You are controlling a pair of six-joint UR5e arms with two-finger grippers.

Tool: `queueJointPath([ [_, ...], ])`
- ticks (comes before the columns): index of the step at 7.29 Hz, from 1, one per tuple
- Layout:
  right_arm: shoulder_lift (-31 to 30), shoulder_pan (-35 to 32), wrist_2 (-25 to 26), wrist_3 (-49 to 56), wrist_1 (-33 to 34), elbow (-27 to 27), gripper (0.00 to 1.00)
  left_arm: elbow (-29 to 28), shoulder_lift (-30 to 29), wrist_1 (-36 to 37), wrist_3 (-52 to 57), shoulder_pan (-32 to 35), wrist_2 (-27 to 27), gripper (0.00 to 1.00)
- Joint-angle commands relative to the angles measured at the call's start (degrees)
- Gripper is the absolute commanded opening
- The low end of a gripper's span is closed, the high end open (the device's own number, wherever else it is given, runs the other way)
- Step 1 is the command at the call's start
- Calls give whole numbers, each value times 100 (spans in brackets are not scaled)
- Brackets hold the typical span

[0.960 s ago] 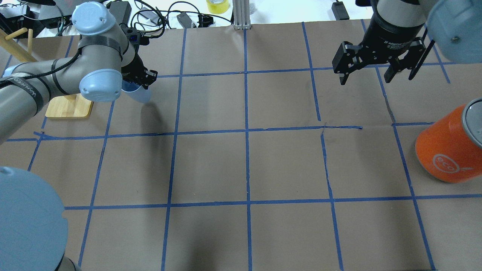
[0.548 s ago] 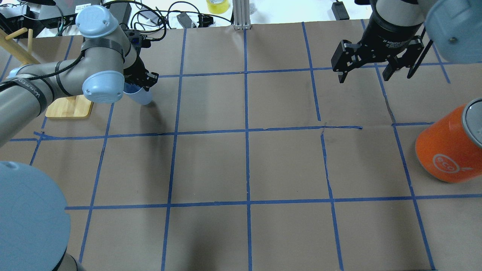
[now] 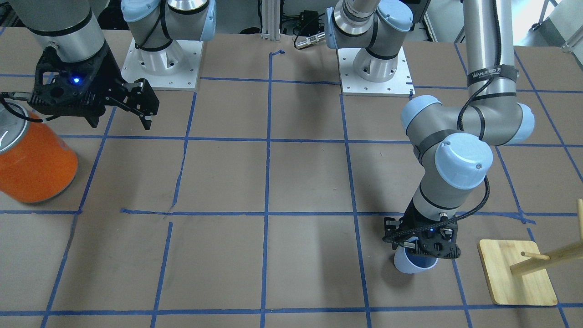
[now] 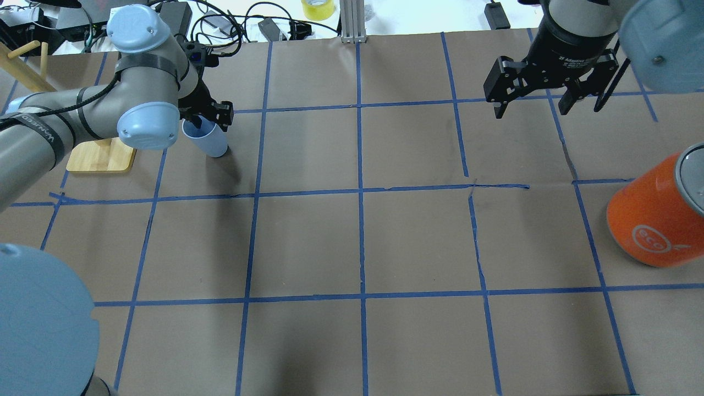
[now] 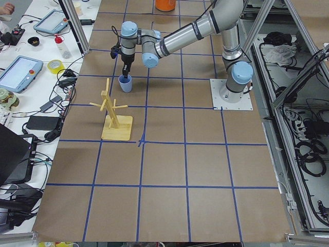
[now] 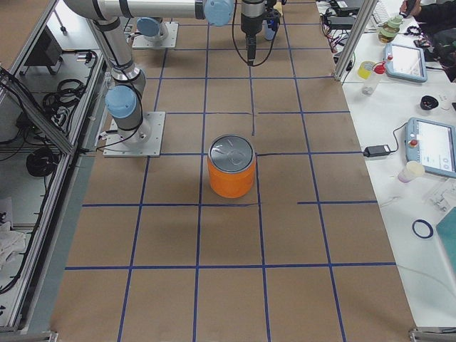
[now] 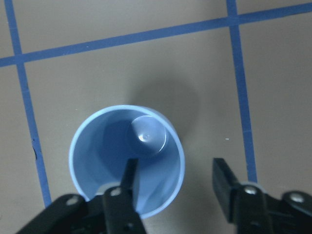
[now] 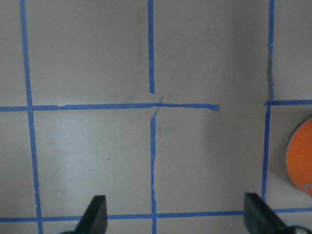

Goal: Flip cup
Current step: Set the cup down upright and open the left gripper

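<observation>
The pale blue cup (image 4: 208, 138) stands upright, mouth up, on the brown paper at the far left; it also shows in the front view (image 3: 412, 265) and the left side view (image 5: 125, 83). My left gripper (image 7: 173, 168) is open and points down over it: one finger (image 7: 130, 178) is inside the cup (image 7: 112, 141), the other (image 7: 223, 183) is outside with a gap to the rim. My right gripper (image 4: 532, 113) is open and empty above the far right of the table.
A large orange can (image 4: 654, 220) with a silver top stands at the right edge. A wooden peg stand (image 3: 517, 273) on a square base is just beside the cup, on its outer side. Cables and a yellow tape roll (image 4: 318, 8) lie beyond the far edge.
The cup was tilted in my left gripper; now it stands upright on the paper and the jaws have opened. My right gripper has barely moved.
</observation>
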State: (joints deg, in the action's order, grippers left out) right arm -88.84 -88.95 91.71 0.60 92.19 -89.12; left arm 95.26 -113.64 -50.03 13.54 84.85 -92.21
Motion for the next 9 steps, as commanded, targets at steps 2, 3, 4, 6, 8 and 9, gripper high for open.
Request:
queueJointPath([
  [2, 7, -9, -48, -8, -8, 0, 100, -365, 858, -1414, -18, 268, -25, 100],
  [3, 7, 0, -5, 1, 1, 0, 100, -620, 1166, -2214, -18, 268, -34, 100],
  [4, 16, 0, -65, -16, 1, 0, 100, -718, 1543, -2761, -26, 277, -25, 100],
  [6, 7, -9, -13, 1, 1, 0, 100, -728, 2316, -3369, -70, 277, -25, 100],
  [8, 16, -9, -31, -8, 1, -9, 100, -666, 2636, -3443, -271, 277, 18, 100],
  [9, 7, -9, -31, -8, 1, 0, 100, -658, 2637, -3452, -743, 286, 10, 100],
])
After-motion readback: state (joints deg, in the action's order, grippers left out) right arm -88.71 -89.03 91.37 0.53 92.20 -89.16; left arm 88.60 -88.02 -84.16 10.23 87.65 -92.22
